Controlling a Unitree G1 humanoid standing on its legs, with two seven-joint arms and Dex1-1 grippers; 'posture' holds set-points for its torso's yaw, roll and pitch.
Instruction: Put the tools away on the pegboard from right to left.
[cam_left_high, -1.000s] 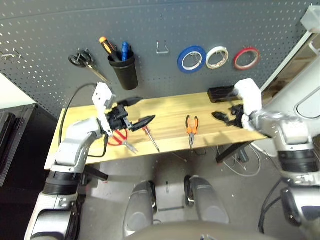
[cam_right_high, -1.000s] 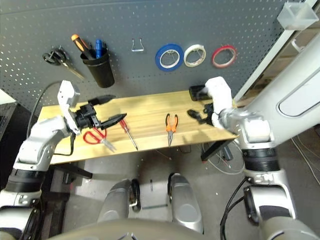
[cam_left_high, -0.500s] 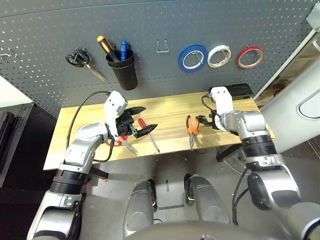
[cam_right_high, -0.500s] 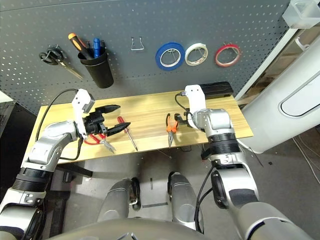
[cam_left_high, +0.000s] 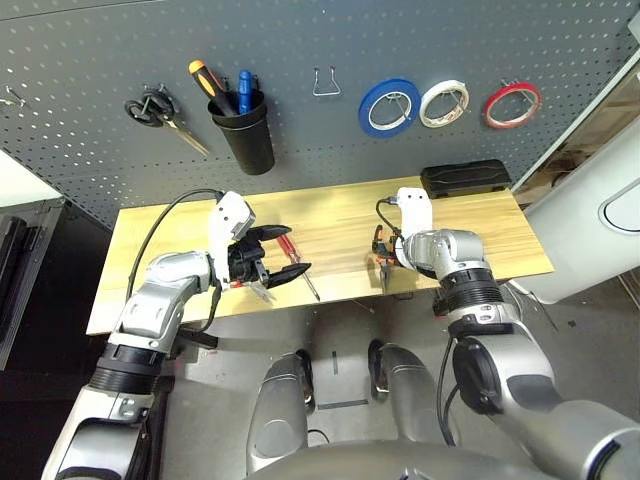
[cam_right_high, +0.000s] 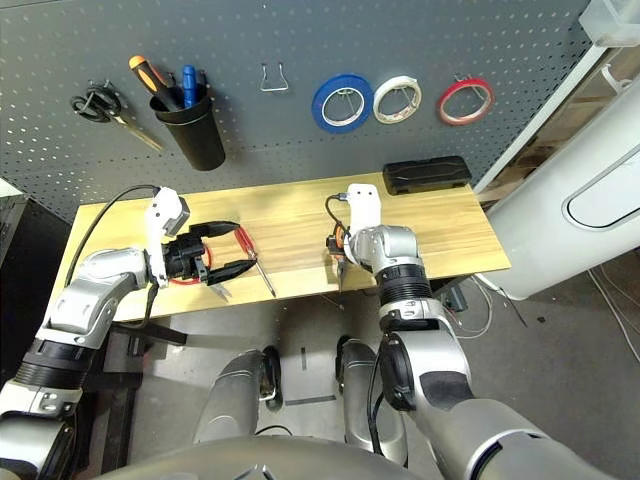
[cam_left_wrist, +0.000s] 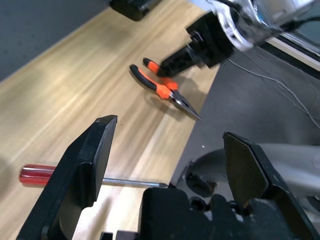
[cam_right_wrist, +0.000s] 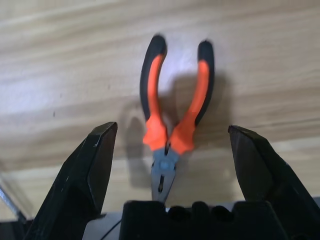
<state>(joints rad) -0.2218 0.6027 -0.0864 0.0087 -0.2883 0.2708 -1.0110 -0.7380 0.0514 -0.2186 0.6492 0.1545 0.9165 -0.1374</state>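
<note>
Fingers of the right gripper (cam_right_wrist: 172, 126) stand wide apart over the near part of the wooden table (cam_left_high: 340, 220), one to each side of the orange-and-black-handled pliers (cam_right_wrist: 184, 132). These pliers lie flat on the wood, their handles a little apart and pointing to the far side, their nose towards the near edge; whether a finger touches them cannot be told.

Left gripper (cam_left_high: 298, 249) is likewise spread wide, above the left part of the table. Just beside its fingertips lies the small red-handled screwdriver (cam_left_wrist: 37, 175), handle to the far side, shaft towards the near edge. Red-handled scissors (cam_right_high: 190, 281) lie partly hidden beneath the same gripper; contact there cannot be told either.

Beyond the table, the thin red tape ring (cam_left_high: 491, 107) hangs on the right of the dark grey pegboard (cam_left_high: 250, 30), with the white tape roll (cam_left_high: 428, 112) and blue tape roll (cam_left_high: 372, 125) to its left. Farther left are a wire hook (cam_left_high: 323, 85), a black cup (cam_left_high: 250, 145) and the black-handled scissors (cam_left_high: 150, 110).
</note>
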